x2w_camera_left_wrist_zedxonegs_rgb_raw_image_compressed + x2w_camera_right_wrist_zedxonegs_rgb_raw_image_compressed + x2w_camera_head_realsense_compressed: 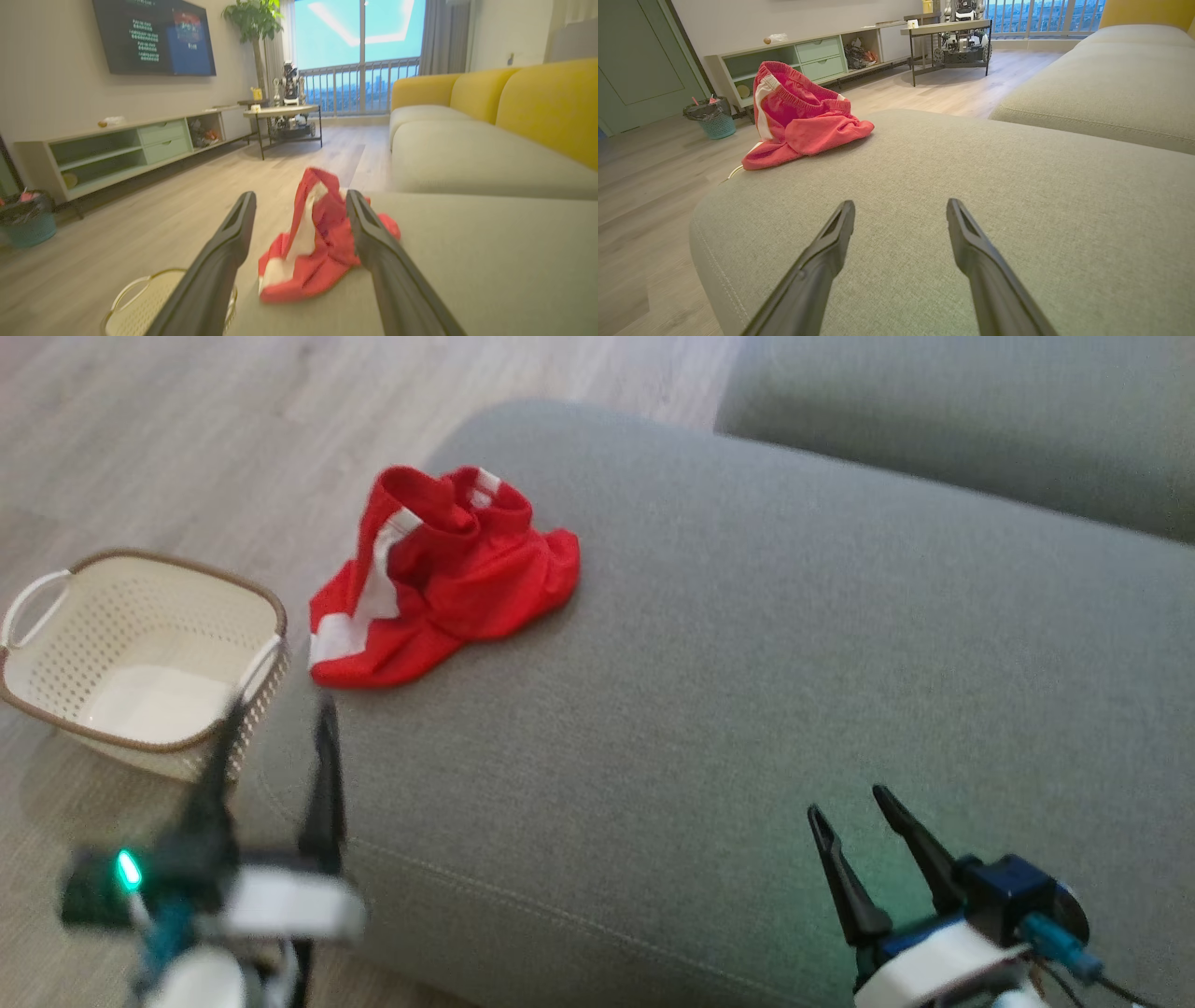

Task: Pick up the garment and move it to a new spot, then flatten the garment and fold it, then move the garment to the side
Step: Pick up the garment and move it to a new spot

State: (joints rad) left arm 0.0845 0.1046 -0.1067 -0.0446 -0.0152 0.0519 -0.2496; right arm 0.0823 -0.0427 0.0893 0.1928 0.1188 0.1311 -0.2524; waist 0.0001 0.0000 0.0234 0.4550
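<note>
**Fingers spread and empty on both grippers; red garment (448, 579) heaped at the cushion's edge**

The fingers of the left gripper (278, 709) stand wide apart with nothing between them. They are blurred, at the lower left of the head view, over the near corner of the grey cushion (747, 663). The right gripper (847, 803), at the lower right, is likewise released and hangs over bare cushion, well apart from the garment.

The garment is bright red with broad white stripes down one side. It lies crumpled in a loose heap, and its gathered elastic band stands up as an open ring at the top. It sits left of centre in the upper half of the head view, on the cushion's left edge, with its lower corner drooping over the side. A cream perforated basket (187, 565) with a brown rim stands on the wood floor just beside it. In the left wrist view the garment shows in the gap between the left gripper's fingers, beyond their tips.
</note>
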